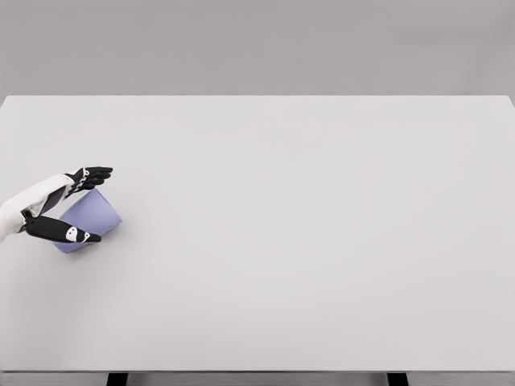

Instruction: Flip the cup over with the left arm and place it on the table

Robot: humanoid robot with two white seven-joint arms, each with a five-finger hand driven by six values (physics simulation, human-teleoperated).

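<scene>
The cup (87, 219) is a pale lavender-blue tumbler at the far left of the table (306, 241), roughly midway between the near and far edges. It is tilted well off upright, its body slanting from lower left to upper right; whether its base touches the tabletop cannot be told.

The left hand (71, 205) brackets the cup. Its dark fingers (95, 174) stretch over the cup's upper edge, and the thumb (60, 231) lies along the lower side, so the cup sits between them. The fingers are only partly curled, fairly straight, closing on the cup from two sides. The white forearm (32, 201) enters from the left edge of the picture.

The table is a broad, plain, very light grey surface that fills most of the view, with a matte finish and a faint shadow just beside the cup. Its far edge runs straight across the upper part of the picture. Two dark table legs (117, 379) show at the bottom edge. Behind the table stands a flat grey wall (257, 44) without features.
</scene>
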